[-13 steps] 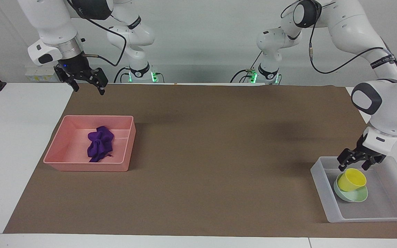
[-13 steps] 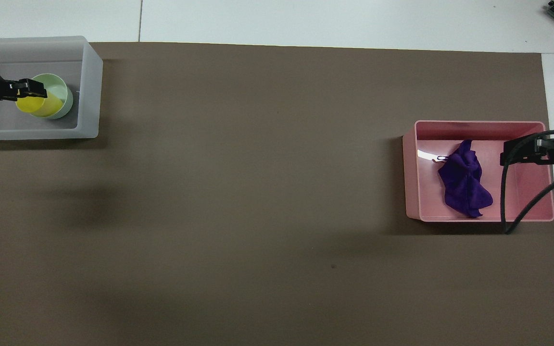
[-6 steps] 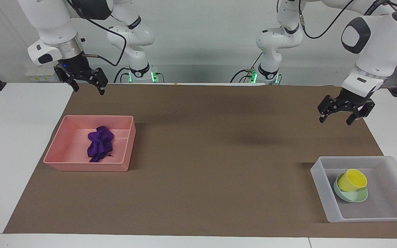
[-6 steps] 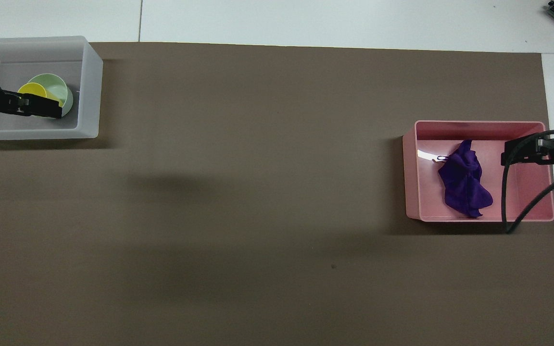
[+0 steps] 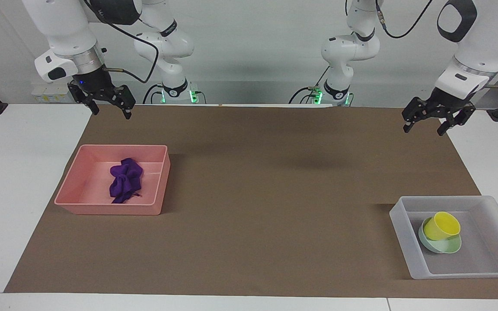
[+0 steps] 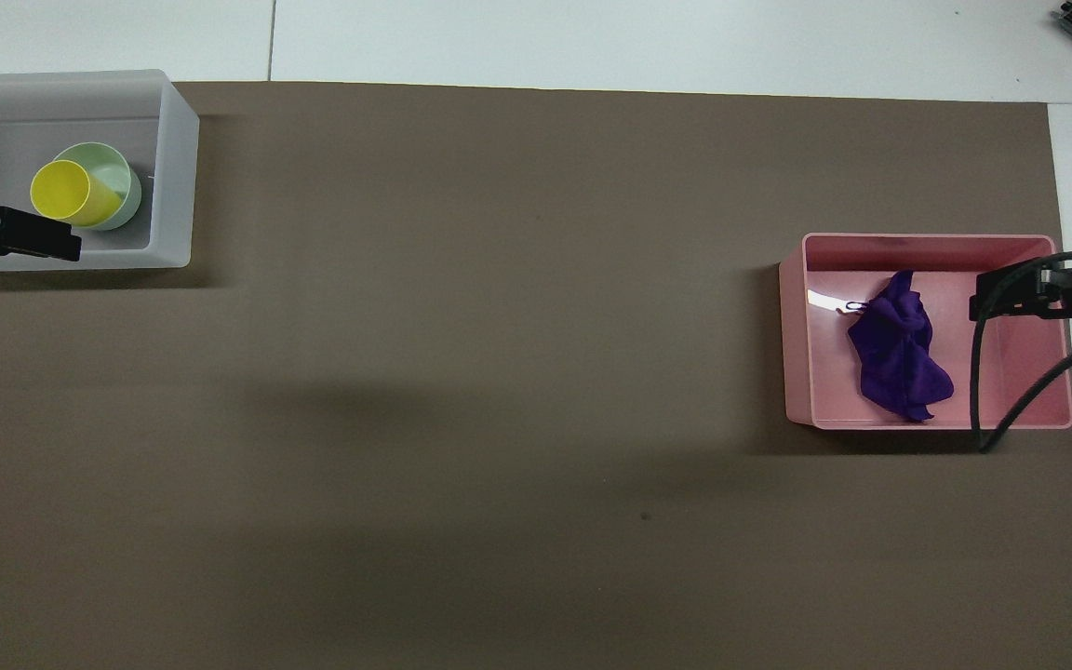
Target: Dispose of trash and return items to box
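Overhead view crops left hand (image 6: 10, 233).

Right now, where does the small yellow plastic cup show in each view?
Facing view: small yellow plastic cup at lower right, tilted in the mint-green bowl.
Overhead view: cup at upper left.
Shared landmark: the translucent whitish tray holding both.
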### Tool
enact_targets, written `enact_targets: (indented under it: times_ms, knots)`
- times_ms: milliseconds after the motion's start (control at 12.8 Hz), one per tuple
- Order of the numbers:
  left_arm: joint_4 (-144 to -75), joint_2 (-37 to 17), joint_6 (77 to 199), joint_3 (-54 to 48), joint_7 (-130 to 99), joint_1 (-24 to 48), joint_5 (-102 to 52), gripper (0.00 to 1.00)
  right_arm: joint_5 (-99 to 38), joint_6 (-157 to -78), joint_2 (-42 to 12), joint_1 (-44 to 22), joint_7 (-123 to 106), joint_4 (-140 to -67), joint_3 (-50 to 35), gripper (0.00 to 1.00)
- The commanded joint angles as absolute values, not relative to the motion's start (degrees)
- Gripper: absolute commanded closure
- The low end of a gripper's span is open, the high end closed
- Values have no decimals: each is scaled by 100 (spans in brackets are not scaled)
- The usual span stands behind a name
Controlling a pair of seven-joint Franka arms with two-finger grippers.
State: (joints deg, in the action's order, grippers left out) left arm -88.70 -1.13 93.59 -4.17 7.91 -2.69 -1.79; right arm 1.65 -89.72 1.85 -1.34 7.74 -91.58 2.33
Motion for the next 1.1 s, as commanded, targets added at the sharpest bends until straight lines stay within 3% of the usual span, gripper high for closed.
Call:
enact_targets:
  times_ms: [0, 314, 1020]
  knots:
    - [-8956, 96, 9019, -72, 756, 191, -132, 0, 185, -8921, 281, -62, 773, -9246, 167, 0]
    - [-9105, 202, 8780, 210, 791, 501, -132, 0, 185, -8921, 281, -62, 773, -9246, 167, 0]
    - [-9377, 342, 8894, 255, 809, 396, -53, 0, 185, -8921, 272, -62, 773, -9246, 167, 0]
